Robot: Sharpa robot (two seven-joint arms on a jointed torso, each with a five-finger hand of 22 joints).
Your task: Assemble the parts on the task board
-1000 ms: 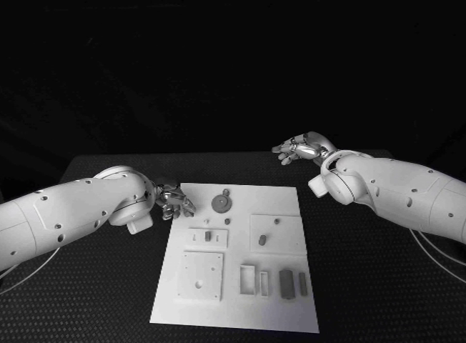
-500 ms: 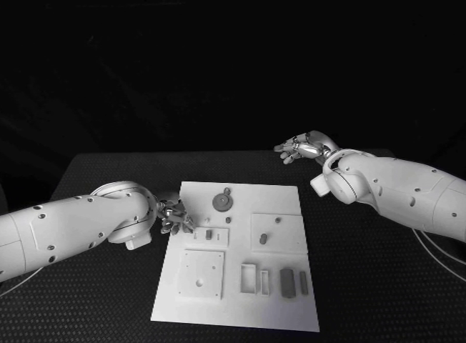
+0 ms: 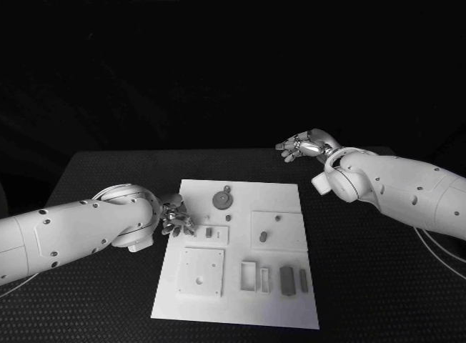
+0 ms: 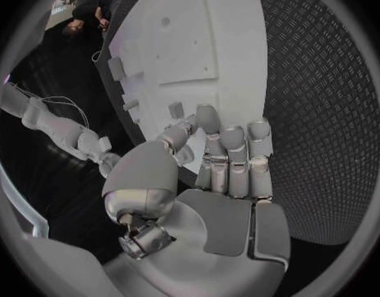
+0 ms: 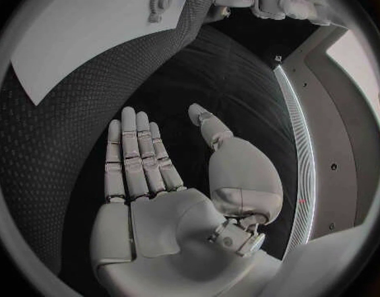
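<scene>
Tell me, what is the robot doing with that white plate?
It is putting small parts together on the task board. Its left hand hovers at the board's left edge, fingers close together, holding nothing visible. Its right hand is open over the table, away from the board. The round part lies untouched.

Matt white task board (image 3: 284,300), textured table (image 3: 99,300)

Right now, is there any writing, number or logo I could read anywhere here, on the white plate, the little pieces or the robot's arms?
None can be read.
Task board: plain white, no print on it.
Parts, such as the round one: no marks that can be made out.
Left hand and right hand: bare metal, no lettering.
Arms: small dark dots only, no lettering.
</scene>
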